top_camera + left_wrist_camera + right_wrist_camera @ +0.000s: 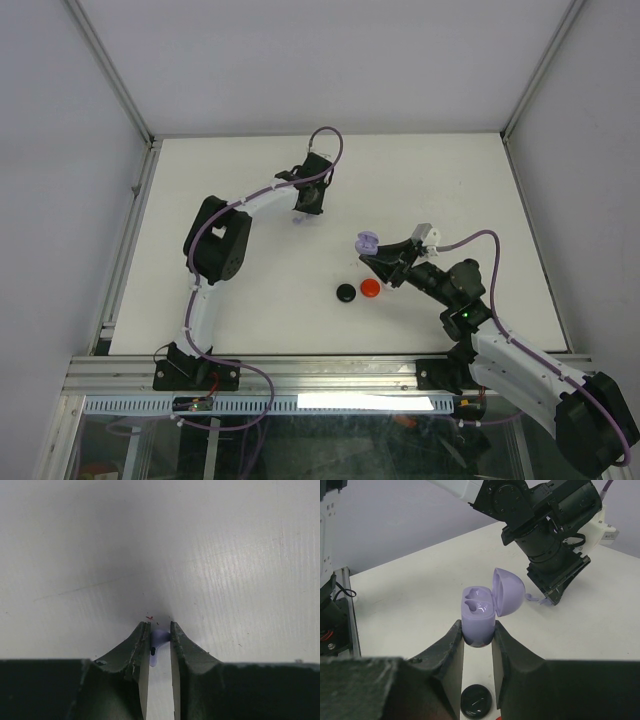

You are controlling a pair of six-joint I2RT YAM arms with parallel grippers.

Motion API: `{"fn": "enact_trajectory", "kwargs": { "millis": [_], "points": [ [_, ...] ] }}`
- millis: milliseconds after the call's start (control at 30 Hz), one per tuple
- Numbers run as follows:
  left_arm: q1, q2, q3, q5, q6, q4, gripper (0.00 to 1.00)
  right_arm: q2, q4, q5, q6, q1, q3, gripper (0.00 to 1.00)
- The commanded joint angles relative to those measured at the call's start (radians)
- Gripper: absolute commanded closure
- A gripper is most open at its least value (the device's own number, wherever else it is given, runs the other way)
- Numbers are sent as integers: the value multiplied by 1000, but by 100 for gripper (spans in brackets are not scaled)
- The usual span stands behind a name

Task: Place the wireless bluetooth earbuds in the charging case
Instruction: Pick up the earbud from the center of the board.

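In the left wrist view my left gripper [160,631] is shut on a lavender earbud [159,639] right at the table surface, its short stem pointing back between the fingers. From above, that gripper [304,211] sits mid-table toward the back. My right gripper [478,634] is shut on the lower body of the lavender charging case [479,620]. The case is held upright above the table, its lid [509,591] is hinged open and both sockets are empty. In the top view the case [367,242] is right of centre. The small lavender piece [531,598] at the left fingertips is the held earbud.
A black round puck case [346,292] and a red one [370,288] lie on the table just in front of the held case. The black one [476,701] shows under my right fingers. Walls enclose the white table [440,180] on three sides.
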Motion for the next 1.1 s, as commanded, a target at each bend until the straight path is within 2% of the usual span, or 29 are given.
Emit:
{"fn": "enact_trajectory", "kwargs": {
  "millis": [0,333,600,1067],
  "points": [
    [-10,-26,25,-15,-4,-36,84,-10,32,1,4,4,11,100],
    [-16,-202,-50,-14,-48,29,85,38,124,35,-15,4,6,100],
    [-33,-391,-162,-22,-107,122,86,133,263,48,-54,5,4,100],
    [-200,-707,-381,-169,-154,358,86,270,474,137,-44,6,12,100]
  ]
}}
